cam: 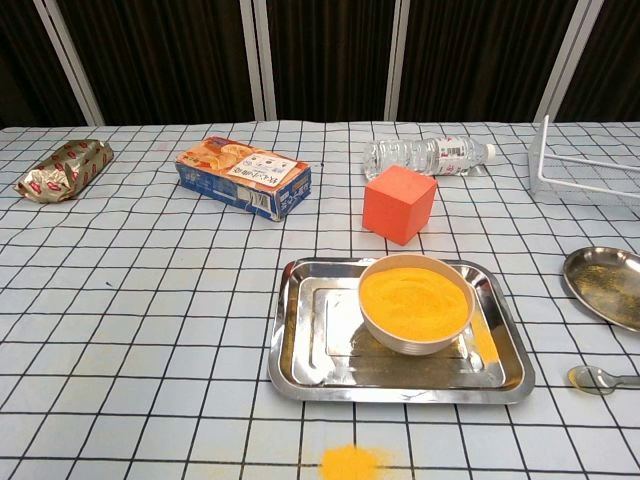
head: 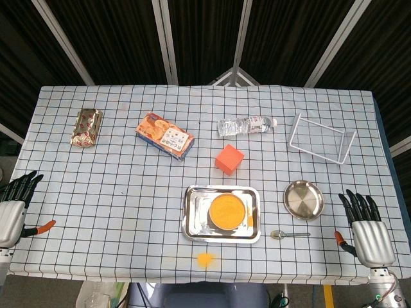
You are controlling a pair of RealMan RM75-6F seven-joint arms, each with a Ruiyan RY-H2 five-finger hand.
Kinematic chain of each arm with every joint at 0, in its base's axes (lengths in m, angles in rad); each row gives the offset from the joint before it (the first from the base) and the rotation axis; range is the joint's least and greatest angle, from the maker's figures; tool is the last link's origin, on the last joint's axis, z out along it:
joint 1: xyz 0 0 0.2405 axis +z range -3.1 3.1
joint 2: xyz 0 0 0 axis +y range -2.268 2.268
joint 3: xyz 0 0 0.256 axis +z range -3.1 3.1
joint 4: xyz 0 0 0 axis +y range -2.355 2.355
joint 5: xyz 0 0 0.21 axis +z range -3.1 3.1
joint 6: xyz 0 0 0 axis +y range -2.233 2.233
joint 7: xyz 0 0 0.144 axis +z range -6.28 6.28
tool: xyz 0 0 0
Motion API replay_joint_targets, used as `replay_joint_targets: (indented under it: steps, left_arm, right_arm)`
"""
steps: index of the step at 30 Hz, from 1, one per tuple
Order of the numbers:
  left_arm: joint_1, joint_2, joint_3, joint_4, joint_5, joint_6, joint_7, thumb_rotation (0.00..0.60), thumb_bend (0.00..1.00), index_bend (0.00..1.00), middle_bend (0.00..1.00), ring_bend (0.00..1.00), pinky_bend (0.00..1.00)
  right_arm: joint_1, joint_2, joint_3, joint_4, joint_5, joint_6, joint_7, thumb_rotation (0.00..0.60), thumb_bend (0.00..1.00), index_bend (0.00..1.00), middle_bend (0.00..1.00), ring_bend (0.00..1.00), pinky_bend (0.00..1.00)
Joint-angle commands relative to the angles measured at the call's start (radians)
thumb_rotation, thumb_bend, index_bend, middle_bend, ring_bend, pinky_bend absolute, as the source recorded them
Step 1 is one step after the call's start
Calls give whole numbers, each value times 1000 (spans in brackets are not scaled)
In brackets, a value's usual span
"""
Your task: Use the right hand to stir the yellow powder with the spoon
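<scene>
Yellow powder [cam: 415, 291] is heaped in a bowl [cam: 414, 330] set on a steel tray [cam: 300, 350] at lower centre; a spill [cam: 349, 462] is seen on the cloth below. The spoon [head: 288, 234] is laid right of the tray, untouched. Printing on the biscuit box [cam: 244, 176] cannot be read. Both the right hand [head: 366, 224] and left hand [head: 15, 200] are shown empty, fingers spread.

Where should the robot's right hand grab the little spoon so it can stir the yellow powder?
Probably by the thin handle end. The spoon lies flat on the cloth with its bowl pointing left toward the tray and its handle pointing right, toward the open right hand. Coming from the right and above, a thumb-and-finger pinch on the handle keeps the bowl free.
</scene>
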State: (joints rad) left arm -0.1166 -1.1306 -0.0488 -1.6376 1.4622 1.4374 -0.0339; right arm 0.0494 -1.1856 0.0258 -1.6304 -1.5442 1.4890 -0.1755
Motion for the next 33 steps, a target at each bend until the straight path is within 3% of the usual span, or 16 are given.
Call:
replay_joint_targets:
  steps: [1,15,18,20,23,26,28,33]
  left_arm:
    - [0,0,0,0,0,0,-1,600,0,0,0,0,0]
    - [0,1,1,0,5,2,-6,600,0,0,0,0,0]
    - [0,2,2,-1,4,1,-5,600,0,0,0,0,0]
    - [1,2,1,-2,4,4,-6,600,0,0,0,0,0]
    - [2,2,1,-4,6,6,-6,600,0,0,0,0,0]
    - [2,1,3,-3,8,5,-1,600,0,0,0,0,0]
    - [2,1,3,-4,6,5,0,600,0,0,0,0,0]
    - [2,1,2,-6,3,5,1,600,0,0,0,0,0]
  right_arm:
    - [0,-1,-2,1,-1,-1,-2,600,358,0,0,0,0]
    - [1,-19,-23,-2,-17,-17,-50,600,358,0,25,14,7]
    - [4,-34,-30,-6,-30,-21,-82,600,358,5,223,208,190]
    - [8,-46,-34,-3,-46,-22,-108,600,358,34,429,442,433]
    - [17,-74,-44,11,-63,-38,-149,600,358,106,678,705,660]
    - [27,-101,-52,21,-53,-76,-188,600,358,221,838,861,768]
    - [34,-117,-54,24,-35,-106,-212,600,358,299,895,915,801]
    - [53,-155,-45,28,13,-162,-269,600,358,416,943,960,811]
